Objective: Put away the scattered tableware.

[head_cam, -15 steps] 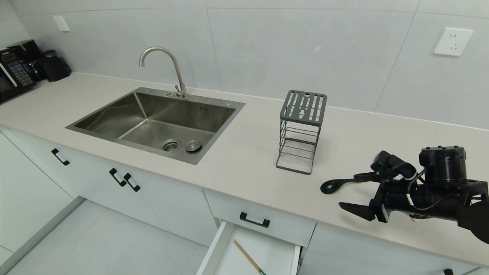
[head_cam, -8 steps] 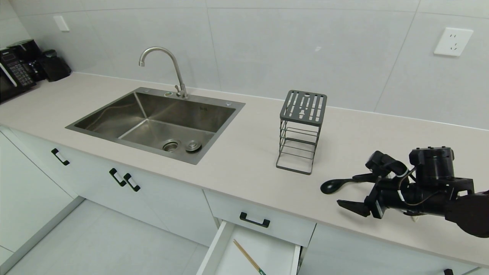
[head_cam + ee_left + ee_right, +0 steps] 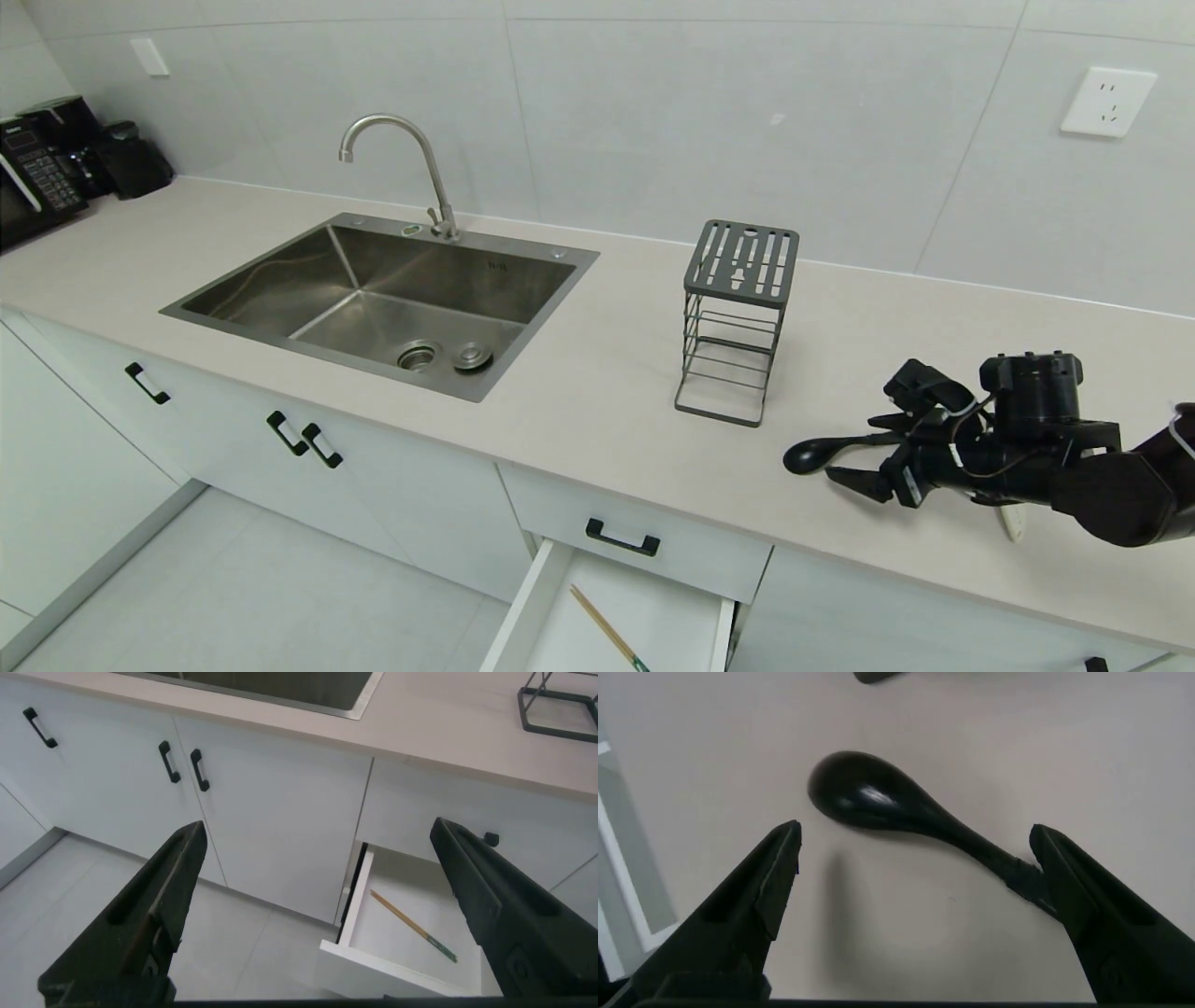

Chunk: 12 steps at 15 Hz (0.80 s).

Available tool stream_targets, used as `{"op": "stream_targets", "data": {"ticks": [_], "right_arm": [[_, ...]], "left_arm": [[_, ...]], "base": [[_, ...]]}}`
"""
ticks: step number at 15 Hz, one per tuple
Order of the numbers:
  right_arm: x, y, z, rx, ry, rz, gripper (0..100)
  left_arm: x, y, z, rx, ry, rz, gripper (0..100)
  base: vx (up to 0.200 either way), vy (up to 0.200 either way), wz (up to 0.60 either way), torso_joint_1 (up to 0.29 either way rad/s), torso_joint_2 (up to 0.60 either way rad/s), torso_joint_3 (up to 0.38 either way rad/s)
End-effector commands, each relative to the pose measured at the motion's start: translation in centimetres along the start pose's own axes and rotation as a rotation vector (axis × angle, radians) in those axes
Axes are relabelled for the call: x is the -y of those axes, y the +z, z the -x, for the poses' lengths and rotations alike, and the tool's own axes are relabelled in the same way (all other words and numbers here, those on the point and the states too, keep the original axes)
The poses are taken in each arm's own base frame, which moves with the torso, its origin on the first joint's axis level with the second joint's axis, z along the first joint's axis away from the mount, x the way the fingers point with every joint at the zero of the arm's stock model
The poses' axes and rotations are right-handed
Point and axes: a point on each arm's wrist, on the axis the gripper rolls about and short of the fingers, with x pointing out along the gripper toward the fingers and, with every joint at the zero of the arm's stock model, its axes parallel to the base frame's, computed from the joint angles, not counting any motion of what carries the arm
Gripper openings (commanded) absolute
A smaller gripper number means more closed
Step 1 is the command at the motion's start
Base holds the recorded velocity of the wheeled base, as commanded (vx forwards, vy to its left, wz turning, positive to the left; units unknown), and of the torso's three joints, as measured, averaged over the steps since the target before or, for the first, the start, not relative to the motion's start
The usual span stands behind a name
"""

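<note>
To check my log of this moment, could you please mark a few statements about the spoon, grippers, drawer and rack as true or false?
1. The black spoon lies on the counter. True.
2. The right gripper is shut on the spoon. False: it is open, a finger on either side of the spoon.
3. The drawer is open, with a chopstick inside. True.
4. The rack stands in the sink. False: it stands on the counter beside the sink.
5. The left gripper is open. True.

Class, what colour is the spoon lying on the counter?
Glossy black all over; the spoon shows best in the right wrist view.
</note>
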Motion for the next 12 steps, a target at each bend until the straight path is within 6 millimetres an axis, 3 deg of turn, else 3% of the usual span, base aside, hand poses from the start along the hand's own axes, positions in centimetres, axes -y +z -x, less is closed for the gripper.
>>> {"op": "stream_targets", "data": {"ticks": [1, 12], "right_arm": [[0.3, -0.6, -0.3, -0.013, 0.000, -0.008, 100], [1.0, -1.3, -3.8, -0.012, 0.009, -0.005, 100]], "left_arm": [[0.0, 0.0, 0.0, 0.000, 0.001, 0.000, 100], [0.0, 0.0, 0.0, 0.000, 0.001, 0.000, 100]], "base": [[0.000, 0.000, 0.00, 0.000, 0.00, 0.000], [0.000, 0.000, 0.00, 0.000, 0.00, 0.000]]}}
